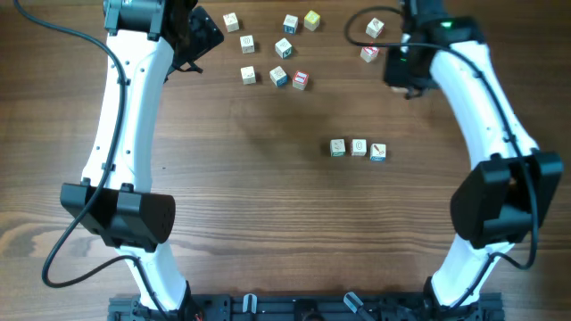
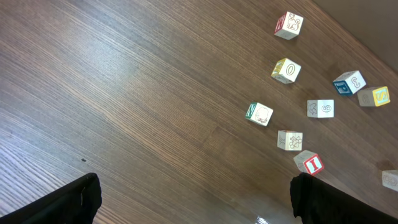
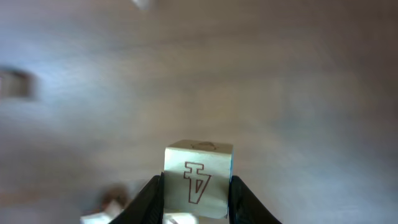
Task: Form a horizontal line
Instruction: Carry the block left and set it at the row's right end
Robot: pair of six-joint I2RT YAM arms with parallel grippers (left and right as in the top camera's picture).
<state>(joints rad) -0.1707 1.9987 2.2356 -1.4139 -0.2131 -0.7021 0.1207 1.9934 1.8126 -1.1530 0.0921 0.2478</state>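
The horizontal line (image 1: 358, 149) is a short row of three tiny pale cubes side by side with small gaps between them, right of the table's middle. My right gripper (image 1: 407, 82) is up at the back right, well behind the row. In the right wrist view it (image 3: 196, 190) is shut on a pale cube (image 3: 198, 171) with a brown outlined mark, held above the blurred wood. That cube is hidden in the overhead view. My left gripper (image 1: 198, 40) is at the back left, open and empty, its dark fingers (image 2: 196, 205) wide apart over bare wood.
Several loose cubes (image 1: 278, 53) lie scattered at the back centre; they also show in the left wrist view (image 2: 292, 106). Two more cubes (image 1: 372, 40) sit beside my right gripper. Both arm bases stand at the front edge.
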